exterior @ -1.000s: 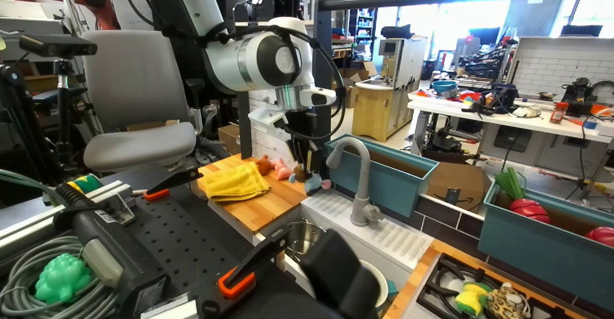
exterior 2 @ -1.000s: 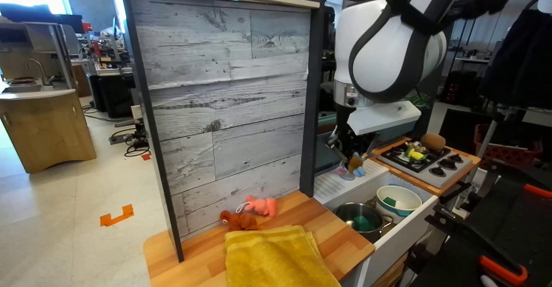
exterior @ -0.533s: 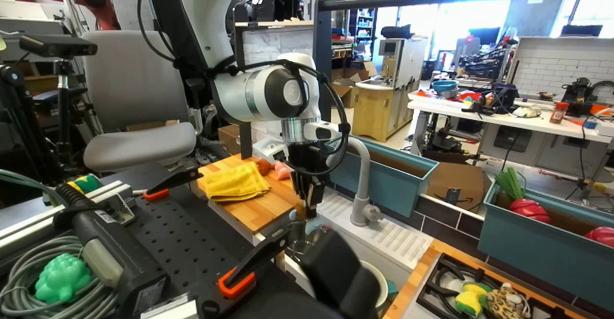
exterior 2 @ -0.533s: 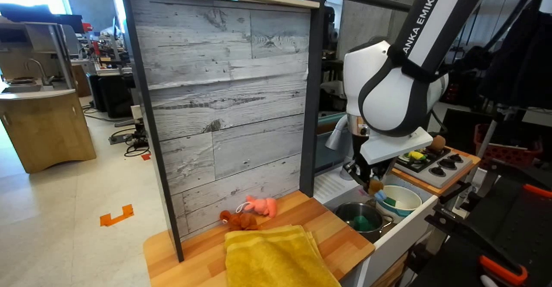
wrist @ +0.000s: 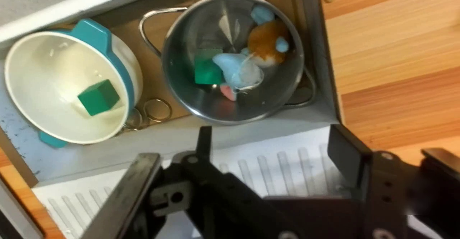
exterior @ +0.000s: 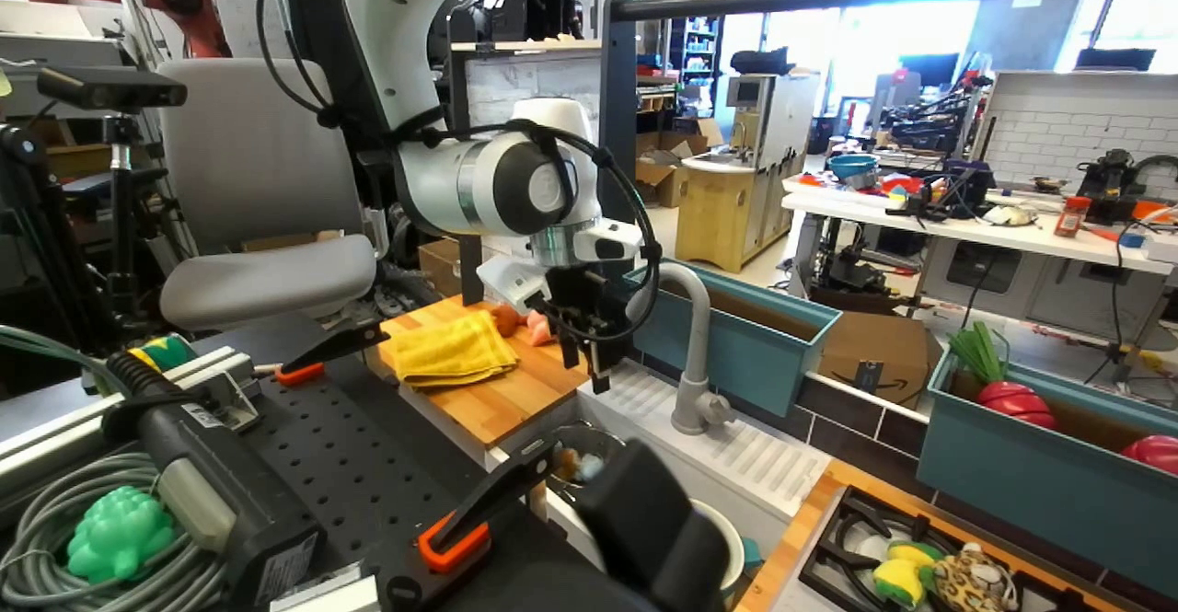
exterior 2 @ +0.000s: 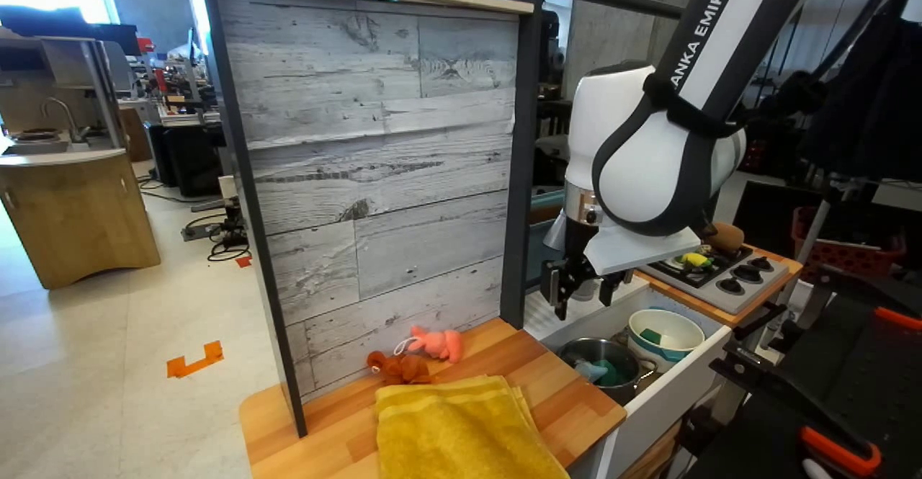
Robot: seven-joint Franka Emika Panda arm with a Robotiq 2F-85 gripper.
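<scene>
My gripper (wrist: 269,134) stands open over the ribbed white drainboard (wrist: 266,167) in the wrist view, its fingers wide apart with nothing between them. Both exterior views also show the gripper (exterior: 585,368) (exterior 2: 583,306) with spread jaws, above and beside the metal pot (wrist: 194,27). Inside that pot lie brown plush (wrist: 266,39) and light-blue plush (wrist: 231,66) with a pink ear; whether they are joined I cannot tell. A green block (wrist: 208,72) rests beside them. Beside the pot, a white and teal bowl (wrist: 32,73) holds another green block (wrist: 99,97).
The grey faucet (exterior: 697,345) rises close to the gripper, before a teal planter (exterior: 736,354). A yellow towel (exterior 2: 461,428), an orange toy (exterior 2: 403,369) and a pink toy (exterior 2: 437,343) lie on the wooden counter. A stove (exterior: 851,548) carries small plush toys.
The brown and blue plush, earlier hanging in the gripper, now lies in the pot. The arm came down over the pot, the jaws opened, and the gripper shifted slightly away.
</scene>
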